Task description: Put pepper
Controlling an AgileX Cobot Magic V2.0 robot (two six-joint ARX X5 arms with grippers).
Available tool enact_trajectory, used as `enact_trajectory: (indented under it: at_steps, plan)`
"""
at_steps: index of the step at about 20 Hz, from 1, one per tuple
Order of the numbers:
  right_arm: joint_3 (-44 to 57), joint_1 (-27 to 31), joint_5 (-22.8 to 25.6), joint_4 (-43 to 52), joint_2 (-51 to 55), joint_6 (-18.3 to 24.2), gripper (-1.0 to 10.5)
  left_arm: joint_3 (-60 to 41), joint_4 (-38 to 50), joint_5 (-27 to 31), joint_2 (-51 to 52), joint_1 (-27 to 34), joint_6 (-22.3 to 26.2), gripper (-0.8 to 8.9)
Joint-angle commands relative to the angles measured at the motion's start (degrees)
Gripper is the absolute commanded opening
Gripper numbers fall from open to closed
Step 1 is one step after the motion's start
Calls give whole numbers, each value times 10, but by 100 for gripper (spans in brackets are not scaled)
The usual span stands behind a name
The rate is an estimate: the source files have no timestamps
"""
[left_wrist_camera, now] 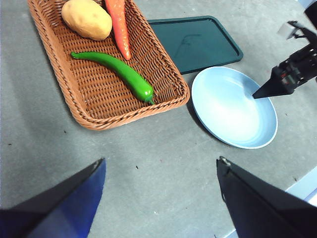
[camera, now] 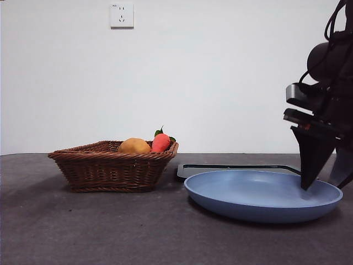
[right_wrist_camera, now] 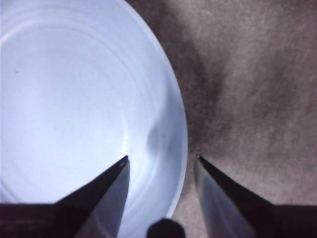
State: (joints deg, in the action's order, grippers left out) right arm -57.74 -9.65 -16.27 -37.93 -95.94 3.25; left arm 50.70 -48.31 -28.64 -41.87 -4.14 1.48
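Nearest in the front view lies bare grey tabletop (camera: 110, 232), then the blue plate (camera: 263, 194) with the right end effector (camera: 309, 185) tipped down at its rim. In its own wrist view the right end effector's jaws stand moderately apart, straddling the plate's rim (one tip over the plate, one over the tabletop beside it) and holding nothing. Behind the plate lies a dark tray (left_wrist_camera: 195, 42), and to the side the wicker basket (camera: 113, 165).

The pepper (left_wrist_camera: 116, 72) lies flat in the basket, well apart from both end effectors, with a carrot (left_wrist_camera: 119, 25) and a potato (left_wrist_camera: 87, 19) farther along. It looks light, fairly stiff and glossy, so probably slippery; a hold across its thicker middle, jaws crossing its length, seems safest, since the tapered ends would likely slide out.

The left end effector (left_wrist_camera: 161, 168) hovers high over the tabletop near the basket, jaws wide apart and empty, angled down toward the basket.
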Motion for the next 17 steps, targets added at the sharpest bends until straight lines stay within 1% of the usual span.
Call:
enact_trajectory:
  at_steps: [1,4,8,14,17]
  plan:
    - [-10,-2,1,2,-19,2,171,9,7,-1,-2,0,-2,391]
    - [-10,-2,0,2,-26,-3,121,9,7,-1,-2,0,-2,391]
    - [-10,-2,0,4,-26,-4,2,9,7,-1,-2,0,-2,391]
    - [-10,-2,1,-1,-11,-14,6,9,9,2,-11,-1,-17,391]
    - [-10,-2,0,-9,37,-26,5,11,28,30,-45,-20,-37,391]
